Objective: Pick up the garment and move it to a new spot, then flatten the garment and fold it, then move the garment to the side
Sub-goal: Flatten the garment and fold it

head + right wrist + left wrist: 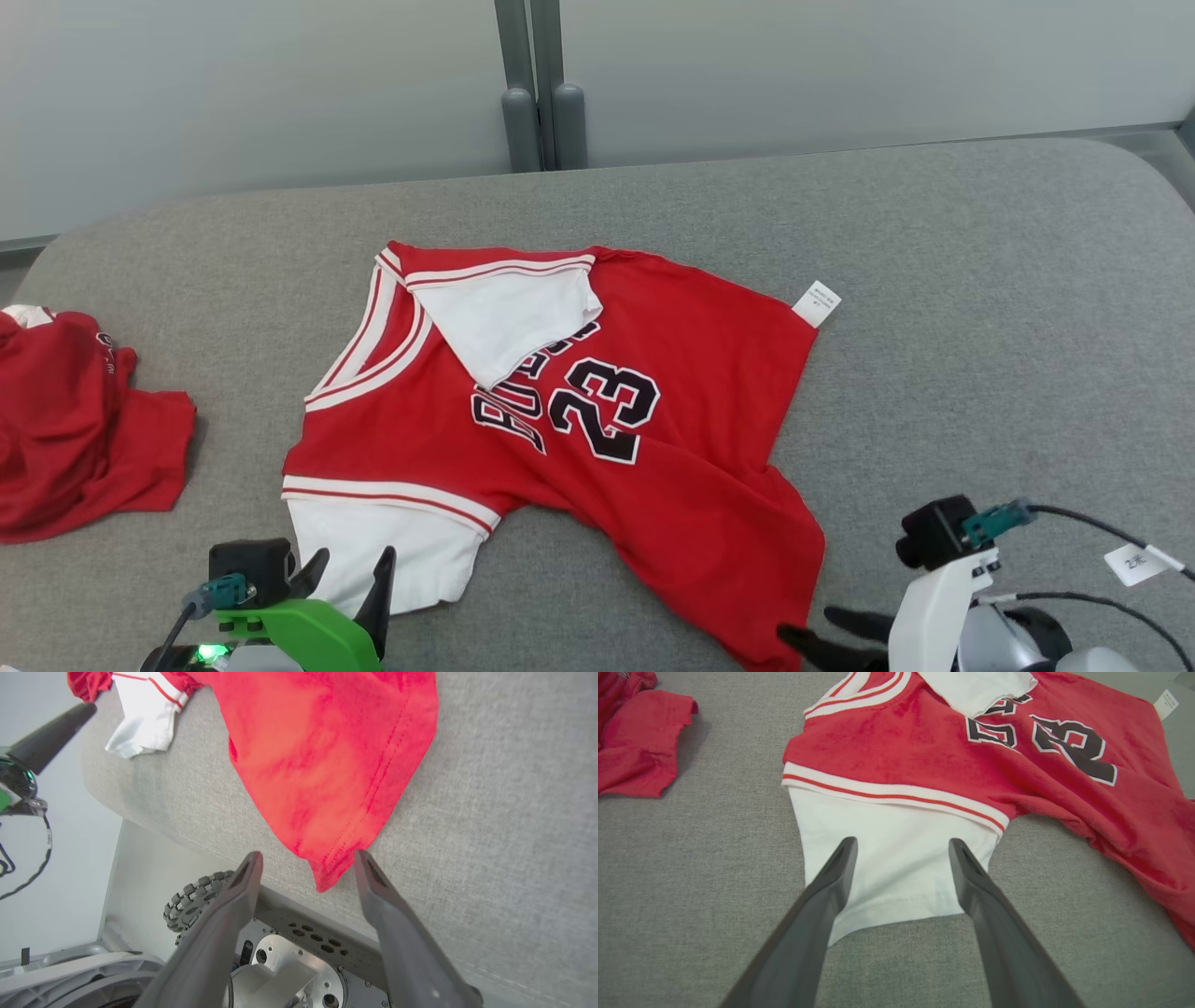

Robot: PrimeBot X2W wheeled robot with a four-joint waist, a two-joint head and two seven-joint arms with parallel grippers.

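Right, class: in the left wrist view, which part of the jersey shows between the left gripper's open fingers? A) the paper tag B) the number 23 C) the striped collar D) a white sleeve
D: the left gripper is open, and a white sleeve of the jersey fills the gap between its fingers.

Red number-23 jersey (653,411) — white sleeves, one folded inward — lies spread, rumpled, on grey surface.

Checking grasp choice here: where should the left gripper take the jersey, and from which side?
Probably the jersey's near white sleeve, at its hem, coming from the table's near edge. The sleeve lies flat and sticks out toward the robot, free of the body, and the open left gripper hangs right over it.
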